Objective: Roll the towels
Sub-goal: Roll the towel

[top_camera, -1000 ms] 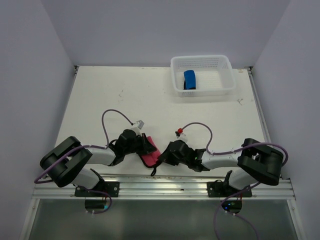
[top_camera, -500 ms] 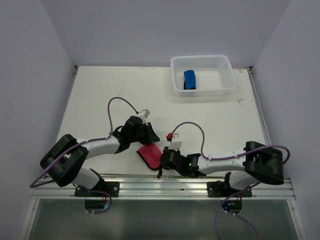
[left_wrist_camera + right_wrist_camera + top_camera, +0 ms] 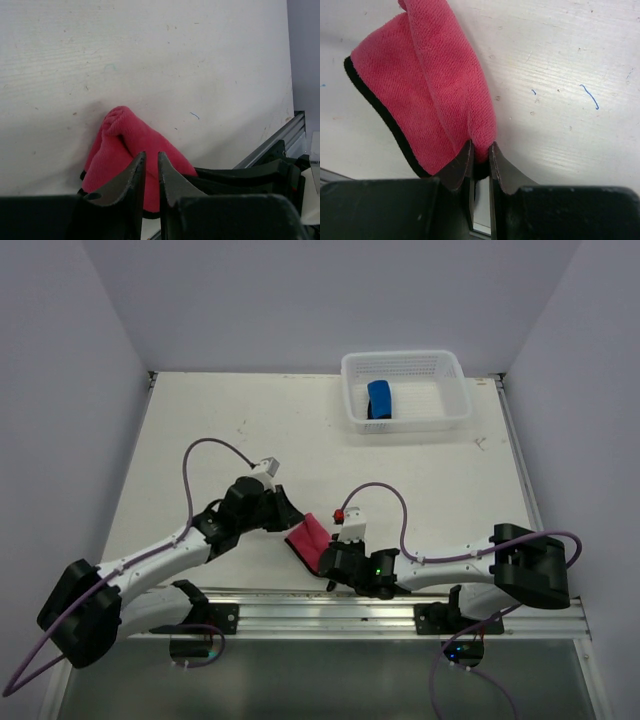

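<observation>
I counted two towels, a pink-red towel [image 3: 308,538] low centre and a blue towel [image 3: 379,399] upper right, plus one basket [image 3: 410,423], one table [image 3: 200,430], a left pincer [image 3: 151,156] and a right pincer [image 3: 481,146].

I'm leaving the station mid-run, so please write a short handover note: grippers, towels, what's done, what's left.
Left gripper: jaws nearly together at the pink towel; I cannot tell whether they pinch cloth.
Right gripper: shut on a fold of the pink towel.
Pink towel: bunched and folded, not rolled, near the front edge of the table between the arms.
Blue towel: rolled, inside the white basket at the far right.
Done: blue towel. Left: roll the pink towel.
</observation>
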`<state>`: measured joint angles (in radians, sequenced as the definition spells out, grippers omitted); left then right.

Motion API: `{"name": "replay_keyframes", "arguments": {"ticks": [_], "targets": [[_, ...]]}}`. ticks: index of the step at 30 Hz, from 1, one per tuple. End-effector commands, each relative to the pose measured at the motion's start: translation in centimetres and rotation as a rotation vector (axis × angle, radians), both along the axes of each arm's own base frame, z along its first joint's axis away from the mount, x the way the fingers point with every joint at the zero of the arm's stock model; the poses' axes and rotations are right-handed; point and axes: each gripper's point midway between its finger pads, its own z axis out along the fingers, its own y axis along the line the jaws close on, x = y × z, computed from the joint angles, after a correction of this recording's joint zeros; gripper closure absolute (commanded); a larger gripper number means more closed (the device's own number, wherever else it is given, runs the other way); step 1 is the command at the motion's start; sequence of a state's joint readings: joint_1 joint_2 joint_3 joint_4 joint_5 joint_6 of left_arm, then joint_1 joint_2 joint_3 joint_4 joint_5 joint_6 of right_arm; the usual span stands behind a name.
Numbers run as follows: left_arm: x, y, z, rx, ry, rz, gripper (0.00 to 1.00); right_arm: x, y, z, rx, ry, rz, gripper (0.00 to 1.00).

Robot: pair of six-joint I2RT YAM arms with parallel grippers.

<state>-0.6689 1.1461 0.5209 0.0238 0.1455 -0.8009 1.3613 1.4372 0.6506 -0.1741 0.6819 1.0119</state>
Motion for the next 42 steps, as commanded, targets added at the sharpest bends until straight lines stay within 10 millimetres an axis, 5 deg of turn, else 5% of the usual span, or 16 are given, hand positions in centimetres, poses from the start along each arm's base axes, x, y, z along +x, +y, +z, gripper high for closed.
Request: {"name": "replay_keyframes", "arguments": {"ticks": [1,6,22,33,42], "targets": [[-1.1,1.9,-0.3,0.025,0.016,0.052,0.82,1.0,-0.1,1.4,0.001,-0.057,-0.045,1.0],[-2.6,2.1,-2.7,0.028,0.064,0.02,0.86,1.0,0.0,1.5,0.002,-0.058,-0.042,1.0],[-2.5,5.1,-9.6,0.278,0.176,0.091,0.94,0.7,-0.3,1.4,-0.069,-0.053,0.013,1.0],[-0.4,4.8,-8.3,0.309,0.124,0.115,0.94,0.5,-1.3,1.2,-0.289,-0.145,0.101,1.0],[0.2,4.5,-7.9,0.302,0.113,0.12,0.95,-1.0,0.7,1.2,-0.475,-0.219,0.187,1.0]]}}
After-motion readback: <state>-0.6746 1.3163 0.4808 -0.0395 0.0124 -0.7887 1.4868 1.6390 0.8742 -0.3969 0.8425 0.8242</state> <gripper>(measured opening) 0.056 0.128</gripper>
